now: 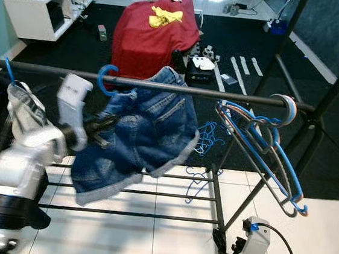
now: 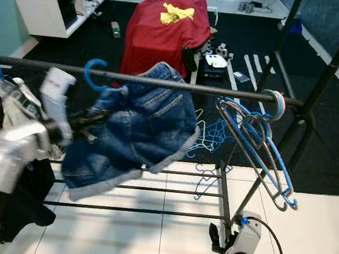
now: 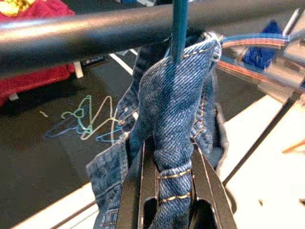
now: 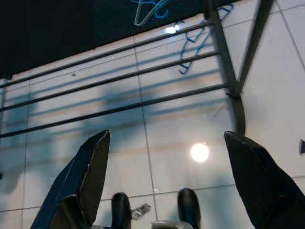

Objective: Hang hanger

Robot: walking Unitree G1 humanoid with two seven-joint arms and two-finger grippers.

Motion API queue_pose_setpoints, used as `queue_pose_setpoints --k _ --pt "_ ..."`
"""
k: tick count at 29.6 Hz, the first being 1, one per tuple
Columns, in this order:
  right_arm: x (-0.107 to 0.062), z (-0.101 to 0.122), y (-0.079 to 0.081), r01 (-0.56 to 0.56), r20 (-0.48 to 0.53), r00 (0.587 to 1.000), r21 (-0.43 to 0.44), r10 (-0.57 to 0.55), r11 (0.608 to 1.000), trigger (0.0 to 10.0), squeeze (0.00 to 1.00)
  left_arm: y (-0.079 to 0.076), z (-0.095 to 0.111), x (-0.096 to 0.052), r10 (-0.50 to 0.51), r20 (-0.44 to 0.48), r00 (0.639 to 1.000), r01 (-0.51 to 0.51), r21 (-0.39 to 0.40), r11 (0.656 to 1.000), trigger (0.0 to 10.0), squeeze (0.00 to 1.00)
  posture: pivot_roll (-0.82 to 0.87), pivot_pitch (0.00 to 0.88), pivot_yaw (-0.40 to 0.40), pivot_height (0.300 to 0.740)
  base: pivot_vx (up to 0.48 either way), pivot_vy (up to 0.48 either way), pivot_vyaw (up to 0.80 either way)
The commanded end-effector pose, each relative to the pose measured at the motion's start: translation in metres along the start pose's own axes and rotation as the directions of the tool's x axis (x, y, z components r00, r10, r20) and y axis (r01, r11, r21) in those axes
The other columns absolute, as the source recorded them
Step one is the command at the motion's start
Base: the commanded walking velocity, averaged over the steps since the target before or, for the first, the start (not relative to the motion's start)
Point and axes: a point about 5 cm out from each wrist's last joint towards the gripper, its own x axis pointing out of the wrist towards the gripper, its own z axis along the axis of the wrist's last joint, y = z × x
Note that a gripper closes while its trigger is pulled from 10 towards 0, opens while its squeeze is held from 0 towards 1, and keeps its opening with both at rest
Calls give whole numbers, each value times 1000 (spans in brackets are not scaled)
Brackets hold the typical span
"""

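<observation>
Shorts (image 1: 138, 133) on a blue hanger (image 1: 105, 78) are hanging from the rack rail (image 1: 161, 86), hook already over the rail near its left half. We are gripping with the left gripper (image 3: 167, 176): its fingers (image 3: 143, 186) are closing tight on a bunched fold of denim just under the hook, almost no gap left. We are judging the hanging step as nearly done; the hook is looking seated, though we cannot tell if it is fully settled. Next move is probably calling for opening those fingers and backing the arm off without dragging the shorts along the rail. The right gripper (image 4: 167, 191) is idling low, pointing at the tiled floor (image 4: 181, 124), fingers spread wide and holding nothing. Spare empty hangers (image 1: 263, 155) are dangling at the right end of the rail, well apart from the shorts. More loose hangers (image 3: 90, 119) are lying on the dark floor beyond the rack.
</observation>
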Motion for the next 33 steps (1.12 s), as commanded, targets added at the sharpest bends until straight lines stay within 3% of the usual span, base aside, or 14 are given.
queue_pose_setpoints --k 1,2,3,4,8,13,19,24,27,28,29,30,32,33 --pt "-1 -6 2 3 -19 1000 15 -3 1000 10000 0 -4 17 -4 -37 89 995 33 39 999 2863 0 -48 122 13 740 0 0 0" --pt "-1 -6 2 3 -19 1000 15 -2 1000 10000 0 -4 17 -7 -55 82 995 51 49 997 5451 0 -48 122 13 740 0 0 0" --pt "-1 -6 2 3 -19 1000 15 -2 1000 10000 0 -4 17 -7 -55 82 995 51 49 997 5451 0 -48 122 13 740 0 0 0" --pt "-1 -6 2 3 -19 1000 14 -3 1000 10000 0 -10 13 -14 -124 50 991 121 68 990 10000 0 -47 124 12 740 0 0 0" --pt "-1 -6 2 3 -19 1000 13 -3 1000 10000 0 -20 -5 -42 -285 -103 953 295 110 949 10000 0 -47 125 10 740 0 0 0" --pt "-1 -5 1 2 -19 1000 13 -2 1000 10000 0 -19 -16 -57 -330 -192 924 351 87 932 10000 0 -40 125 8 740 0 0 0" --pt "-1 -5 2 -8 -7 1000 29 8 1000 10000 0 -24 -22 -64 -381 -217 899 402 62 913 10000 0 -41 124 8 740 0 0 0" --pt "1 1 17 -231 47 973 54 228 972 10000 0 -31 -15 -61 -447 -176 877 464 71 883 10000 0 -49 125 11 740 -328 0 0" --pt "-25 51 0 -444 227 870 -24 437 896 10000 0 -32 -12 -57 -479 -137 867 490 70 869 10000 0 -60 123 15 740 -364 0 0" --pt "-25 51 0 -444 227 870 -24 437 896 10000 0 -32 -12 -57 -479 -137 867 490 70 869 10000 0 -60 123 15 740 -371 0 0" --pt "-46 74 -1 -543 276 796 -69 539 837 10000 0 -32 -12 -54 -483 -125 866 494 70 867 10000 0 -60 123 15 740 -379 0 0" --pt "-46 74 -1 -543 276 796 -69 539 837 10000 0 -32 -12 -54 -483 -125 866 494 70 867 10000 0 -60 123 15 740 -379 0 0" --pt "-80 110 11 -684 331 652 -131 682 718 10000 0 -39 -17 -42 -496 -72 865 500 57 864 10000 0 -58 119 13 740 -375 0 0" --pt "-80 110 11 -684 331 652 -131 682 718 10000 0 -39 -17 -42 -496 -72 865 500 57 864 10000 0 -58 119 13 740 -375 0 0"
